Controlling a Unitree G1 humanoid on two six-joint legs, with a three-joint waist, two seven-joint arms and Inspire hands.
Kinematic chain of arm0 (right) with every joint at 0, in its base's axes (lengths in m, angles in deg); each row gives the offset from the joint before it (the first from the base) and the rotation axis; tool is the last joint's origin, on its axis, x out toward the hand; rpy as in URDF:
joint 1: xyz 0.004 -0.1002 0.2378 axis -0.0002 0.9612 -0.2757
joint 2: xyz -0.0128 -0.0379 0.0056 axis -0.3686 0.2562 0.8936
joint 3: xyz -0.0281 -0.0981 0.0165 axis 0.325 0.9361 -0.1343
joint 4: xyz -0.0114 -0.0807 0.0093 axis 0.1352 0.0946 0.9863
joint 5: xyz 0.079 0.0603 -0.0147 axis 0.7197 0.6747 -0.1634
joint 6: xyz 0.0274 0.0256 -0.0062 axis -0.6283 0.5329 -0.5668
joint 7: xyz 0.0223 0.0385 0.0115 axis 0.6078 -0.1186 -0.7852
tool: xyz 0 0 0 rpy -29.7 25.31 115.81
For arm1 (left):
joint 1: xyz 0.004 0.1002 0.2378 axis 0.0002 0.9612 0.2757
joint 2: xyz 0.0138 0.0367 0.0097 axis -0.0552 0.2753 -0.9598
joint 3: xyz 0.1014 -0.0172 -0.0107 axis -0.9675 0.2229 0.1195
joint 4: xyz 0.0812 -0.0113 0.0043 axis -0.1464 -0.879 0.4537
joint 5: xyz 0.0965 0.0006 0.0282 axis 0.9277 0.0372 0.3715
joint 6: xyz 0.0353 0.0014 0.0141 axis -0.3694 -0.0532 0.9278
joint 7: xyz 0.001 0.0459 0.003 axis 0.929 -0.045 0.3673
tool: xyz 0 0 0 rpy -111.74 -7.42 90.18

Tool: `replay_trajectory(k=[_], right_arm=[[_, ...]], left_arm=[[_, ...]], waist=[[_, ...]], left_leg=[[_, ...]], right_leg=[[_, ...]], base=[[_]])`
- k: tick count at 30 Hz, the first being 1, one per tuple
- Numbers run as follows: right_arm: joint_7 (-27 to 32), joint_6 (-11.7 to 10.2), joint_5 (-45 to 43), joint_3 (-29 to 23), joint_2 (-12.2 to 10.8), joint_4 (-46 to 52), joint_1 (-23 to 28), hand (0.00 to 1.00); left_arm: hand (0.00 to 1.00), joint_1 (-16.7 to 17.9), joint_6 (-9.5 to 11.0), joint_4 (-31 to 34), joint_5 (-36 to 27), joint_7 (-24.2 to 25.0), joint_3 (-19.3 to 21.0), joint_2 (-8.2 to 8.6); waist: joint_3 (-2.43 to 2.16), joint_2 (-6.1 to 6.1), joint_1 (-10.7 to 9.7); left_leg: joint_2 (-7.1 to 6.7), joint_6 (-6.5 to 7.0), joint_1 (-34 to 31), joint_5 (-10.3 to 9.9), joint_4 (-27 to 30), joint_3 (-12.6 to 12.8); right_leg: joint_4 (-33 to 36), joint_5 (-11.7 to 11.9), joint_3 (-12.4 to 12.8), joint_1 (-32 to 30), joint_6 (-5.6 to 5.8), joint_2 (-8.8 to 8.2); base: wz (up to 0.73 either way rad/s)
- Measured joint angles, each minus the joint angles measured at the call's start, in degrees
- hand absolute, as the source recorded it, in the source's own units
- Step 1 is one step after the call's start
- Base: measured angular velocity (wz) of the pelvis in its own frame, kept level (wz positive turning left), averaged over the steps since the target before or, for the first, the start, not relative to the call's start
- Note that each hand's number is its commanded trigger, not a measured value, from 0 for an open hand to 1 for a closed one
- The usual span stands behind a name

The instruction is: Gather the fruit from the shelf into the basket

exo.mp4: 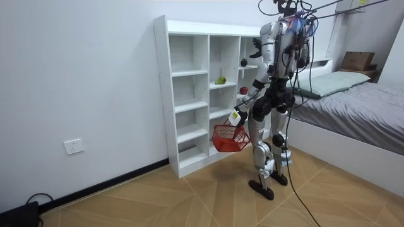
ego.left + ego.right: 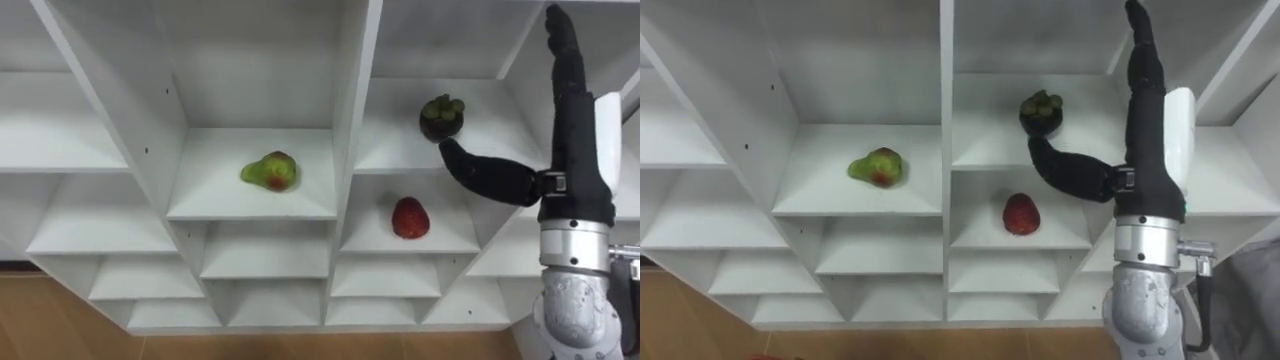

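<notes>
Right hand (image 2: 576, 160) is spread, fingers straight up, thumb tip short of the mangosteen (image 2: 441, 117) on a closet (image 2: 350, 120) shelf. Directly below the mangosteen sits a red fruit (image 2: 409, 218); lower left, a pear (image 2: 270, 172). A red basket (image 1: 228, 139) hangs from the left hand (image 1: 235, 118), grip unclear.

Right hand (image 2: 577, 165), right of frame: fingers straight up, thumb tip short of mangosteen (image 2: 441, 117). Pear (image 2: 270, 172) in centre compartment of white shelves (image 2: 352, 90). Red fruit (image 2: 409, 218) lower, right of centre.
</notes>
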Motion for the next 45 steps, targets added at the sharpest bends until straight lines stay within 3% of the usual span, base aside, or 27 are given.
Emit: replay_trajectory(k=[4, 9, 15, 19, 33, 38, 45], right_arm=[[-0.1, 1.0, 0.8, 0.0, 1.7, 0.0, -0.6, 0.00], [-0.2, 1.2, 1.2, 0.0, 1.8, -0.1, -0.8, 0.00], [-0.6, 2.3, 4.5, -0.1, 1.9, -1.2, -2.8, 0.00], [-0.6, 2.3, 4.8, -0.3, 1.9, -3.9, -4.2, 0.00], [-1.3, 2.4, 4.6, -0.4, 1.9, -8.0, -5.5, 0.00], [-2.5, 2.5, 4.6, -0.3, 1.8, -13.8, -5.8, 0.00], [-4.8, 4.4, 4.6, -0.3, 1.8, -16.5, -5.8, 0.00]], left_arm=[[1.00, 0.0, -0.3, 0.2, 0.0, -0.2, 0.0, -0.02], [1.00, 0.0, -1.0, 0.2, 0.0, -0.2, 0.0, -0.10], [1.00, -0.1, -1.2, 0.1, 0.5, -1.4, 0.0, -0.08], [1.00, -0.3, -1.2, 0.1, 1.0, -1.5, 0.0, -0.07], [1.00, -0.2, -1.2, 0.1, 0.9, -1.8, 0.0, -0.05], [1.00, -0.2, -1.3, 0.1, 0.4, -1.6, -0.1, 0.14], [1.00, -0.2, -2.4, 0.1, 0.4, -1.2, -0.1, 0.81]], waist=[[-0.03, -0.13, 0.2], [0.04, -0.15, 0.3], [0.60, -0.36, 0.3], [0.72, -0.44, 1.1], [0.74, -0.32, 1.5], [0.67, -0.29, 1.4], [0.44, 0.36, 1.4]], left_leg=[[0.02, -0.03, 0.2, 0.0, 0.0, -0.4], [0.01, -0.08, 0.3, 0.1, 0.0, -0.8], [-0.01, -0.11, 0.2, 0.3, 0.1, -0.8], [-0.03, -0.11, 0.1, 0.3, 0.1, -0.8], [-0.04, -0.16, 0.2, 0.3, 0.1, -1.7], [-0.12, -0.16, 0.7, 0.3, 0.2, -2.2], [-0.08, -0.17, 1.0, 0.3, 0.2, -2.5]], right_leg=[[-0.2, 0.0, -0.4, 0.5, 0.00, -0.02], [-0.3, 0.0, -0.9, 0.8, -0.01, -0.05], [-0.2, 0.0, -0.9, 0.9, -0.07, -0.04], [-0.1, 0.0, -0.8, 0.8, -0.07, -0.03], [-0.3, 0.0, -1.7, 1.0, -0.08, -0.07], [-1.0, 0.1, -2.3, 2.1, -0.10, -0.21], [-1.1, 0.1, -2.6, 2.5, -0.09, -0.26]], base=[[0.06], [0.04], [0.00], [0.00], [0.02], [0.06], [0.01]])
